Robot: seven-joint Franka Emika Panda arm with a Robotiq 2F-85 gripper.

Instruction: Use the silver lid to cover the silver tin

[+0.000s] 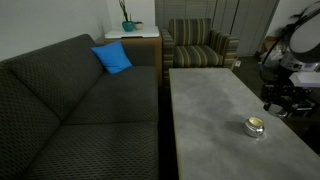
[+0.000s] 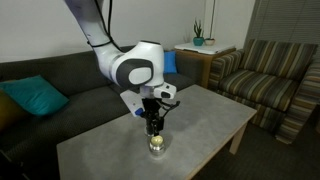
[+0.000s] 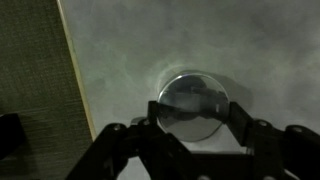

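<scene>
In the wrist view a flat round silver lid (image 3: pixel 193 105) sits between the two fingers of my gripper (image 3: pixel 195 112). The finger pads touch its left and right edges. The lid's face reflects dark shapes. In the second exterior view the gripper (image 2: pixel 153 127) (image 1: pixel 275 103) points down just above the small shiny silver tin (image 2: pixel 157 144) (image 1: pixel 254 126), which stands on the grey table and shows a yellowish glint. In the wrist view the tin is hidden under the lid, and only a faint shadow ring shows around it.
The grey table (image 1: pixel 215 110) (image 2: pixel 100 150) stands in front of a dark sofa (image 1: pixel 70 110) that has a blue cushion (image 1: pixel 113 58). A striped armchair (image 1: pixel 200 45) stands at the table's far end. The table edge runs close to the left of the tin in the wrist view (image 3: pixel 75 80).
</scene>
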